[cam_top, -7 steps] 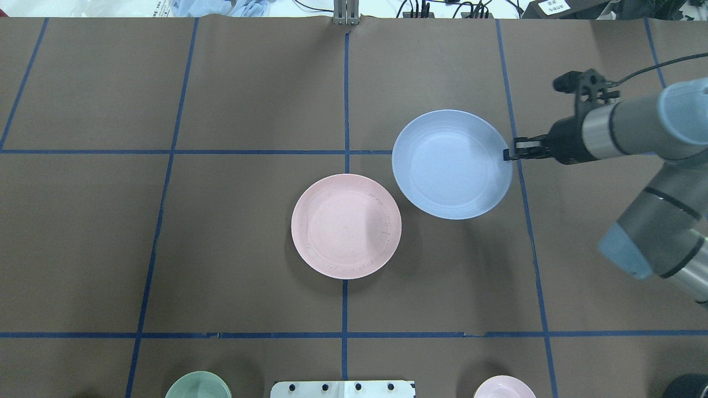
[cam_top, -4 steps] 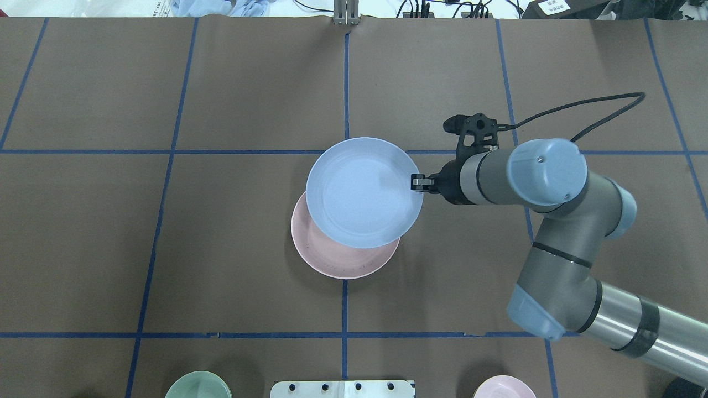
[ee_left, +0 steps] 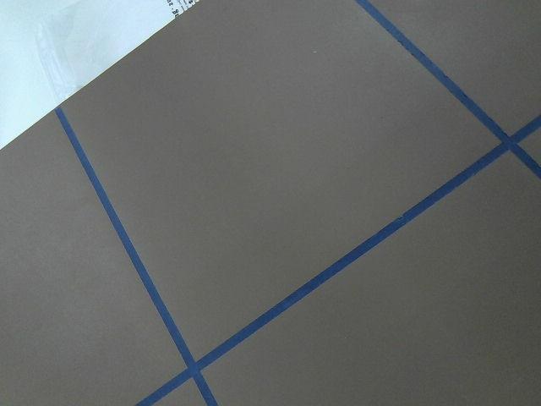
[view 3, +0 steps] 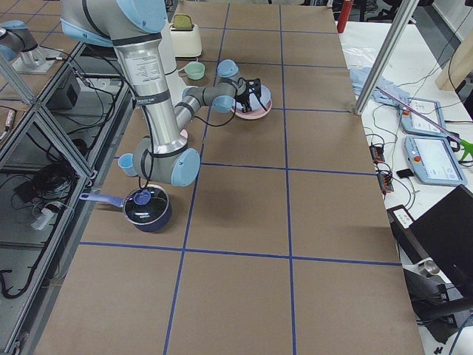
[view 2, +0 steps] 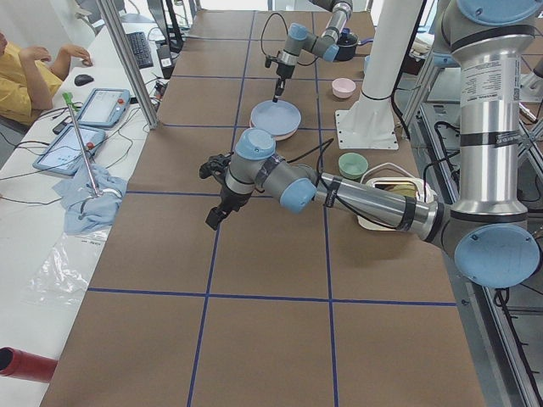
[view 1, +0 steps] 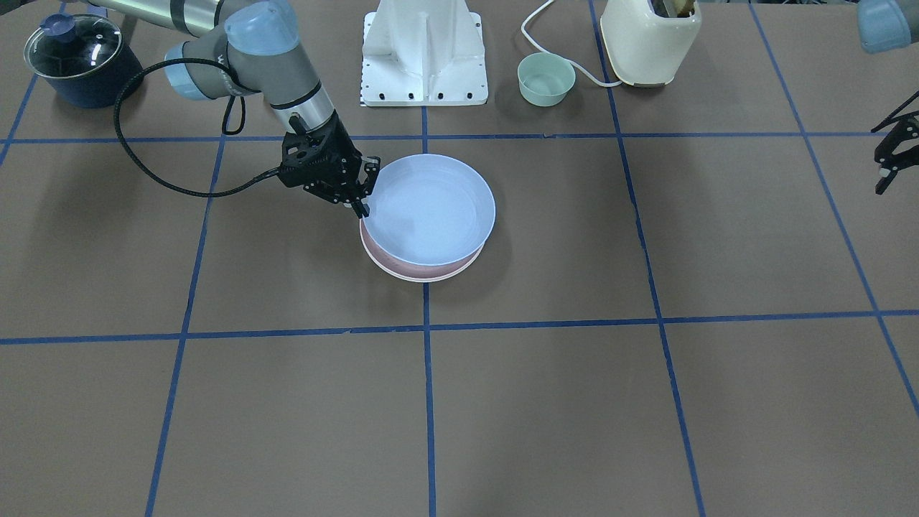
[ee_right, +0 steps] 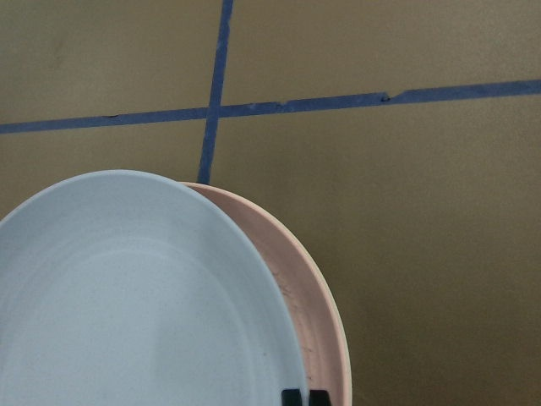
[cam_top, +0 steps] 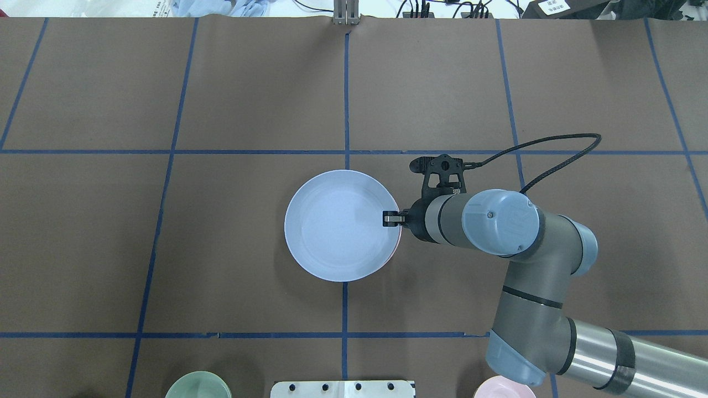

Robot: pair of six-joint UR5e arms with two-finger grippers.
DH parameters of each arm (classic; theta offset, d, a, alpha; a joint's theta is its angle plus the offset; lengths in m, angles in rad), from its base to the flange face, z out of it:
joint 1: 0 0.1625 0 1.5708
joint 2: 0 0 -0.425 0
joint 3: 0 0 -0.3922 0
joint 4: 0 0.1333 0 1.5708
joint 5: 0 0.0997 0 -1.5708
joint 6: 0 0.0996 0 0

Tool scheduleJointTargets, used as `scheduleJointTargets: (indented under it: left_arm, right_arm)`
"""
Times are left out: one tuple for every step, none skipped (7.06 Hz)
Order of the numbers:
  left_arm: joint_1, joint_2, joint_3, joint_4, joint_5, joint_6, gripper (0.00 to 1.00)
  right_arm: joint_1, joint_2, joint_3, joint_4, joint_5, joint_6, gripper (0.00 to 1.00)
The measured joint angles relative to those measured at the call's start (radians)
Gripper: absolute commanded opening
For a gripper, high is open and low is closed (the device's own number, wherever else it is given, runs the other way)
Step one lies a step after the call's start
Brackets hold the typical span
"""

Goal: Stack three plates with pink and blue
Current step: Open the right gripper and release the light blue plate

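My right gripper [cam_top: 391, 219] is shut on the right rim of the light blue plate [cam_top: 340, 225]. It holds that plate directly over the pale pink plate [cam_top: 399, 242], which shows only as a thin sliver at the right edge. In the front-facing view the blue plate [view 1: 431, 208] sits slightly tilted over the pink plate [view 1: 423, 273], beside the right gripper [view 1: 362, 205]. I cannot tell if the two plates touch. The right wrist view shows the blue plate [ee_right: 127, 296] overlapping the pink plate [ee_right: 308, 296]. My left gripper [view 1: 887, 158] is open and empty, far off to the side.
A mint-green bowl [view 1: 546, 79], a cream toaster [view 1: 650, 39] and the white robot base [view 1: 425, 54] stand on the robot's side of the table. A dark lidded pot [view 1: 79, 61] and a small pink bowl [cam_top: 504, 387] are also near the robot.
My right gripper has carried the blue plate left and toward the robot, from beside the pink plate to directly over it, now covering nearly all of it.
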Motion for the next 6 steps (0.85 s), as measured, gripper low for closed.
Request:
scheduleJointTargets:
  left_arm:
    - [0.0,0.002,0.001,-0.001,0.0,-0.002,1.0]
    - [0.0,0.004,0.001,-0.002,0.0,-0.004,1.0]
    - [0.0,0.004,0.001,-0.004,0.0,-0.005,1.0]
    - [0.0,0.005,0.001,-0.004,0.0,-0.005,1.0]
    - [0.001,0.005,0.001,-0.004,0.0,-0.005,1.0]
    - [0.001,0.005,0.001,-0.004,0.0,-0.005,1.0]
  right_arm:
    - [-0.002,0.0,0.004,-0.02,-0.001,0.0,0.0]
    - [-0.002,-0.002,0.005,-0.032,-0.001,0.0,0.0]
    - [-0.002,-0.003,0.005,-0.039,-0.001,0.0,0.39]
    - [-0.002,-0.002,0.004,-0.041,-0.001,0.0,0.99]
    - [-0.002,0.0,0.004,-0.042,-0.006,0.0,1.0]
    - [-0.002,0.0,0.003,-0.043,-0.018,0.0,1.0]
